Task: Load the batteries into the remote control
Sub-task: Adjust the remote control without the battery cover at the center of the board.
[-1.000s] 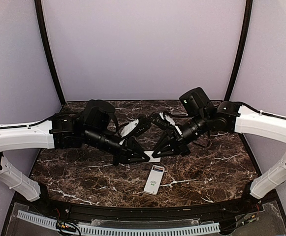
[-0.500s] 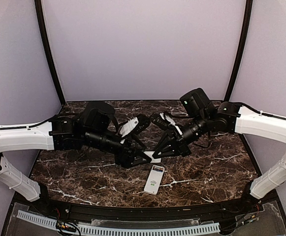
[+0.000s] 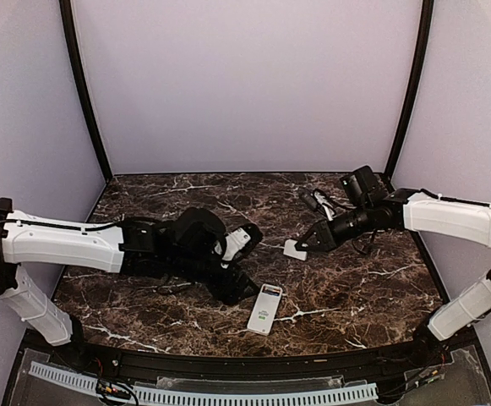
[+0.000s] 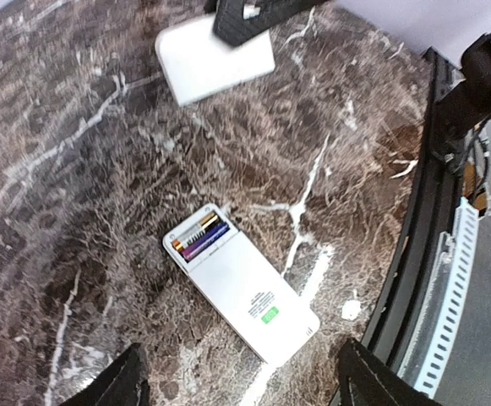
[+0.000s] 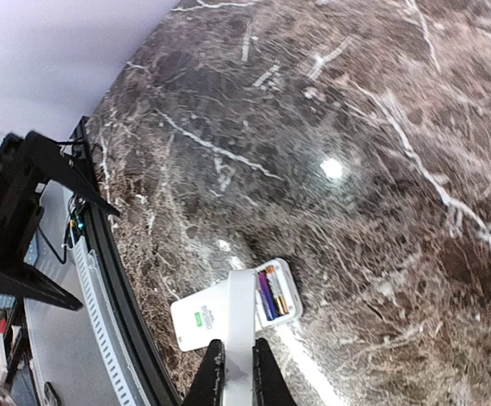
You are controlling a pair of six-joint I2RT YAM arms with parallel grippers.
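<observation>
Remote: small white rectangular remote control (image 3: 264,309) lies back-up, its far end toward the right arm; slim cylindrical batteries (image 4: 199,238) sit in that end
Left gripper (image 4: 245,382): nearer; spread wide, empty
Right gripper (image 5: 238,372): pinches the flat white cover plate (image 5: 239,313), well apart

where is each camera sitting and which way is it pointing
Top external: above and behind the arm bases, looking down and forward over the marble table; both arms show, and the remote control.
Left wrist: on the left arm, looking down at the remote control's open bay; open left hand at the bottom edge.
Right wrist: on the right arm, looking down past the right hand gripping the cover plate.
Both wrist views share the remote control and batteries.
</observation>
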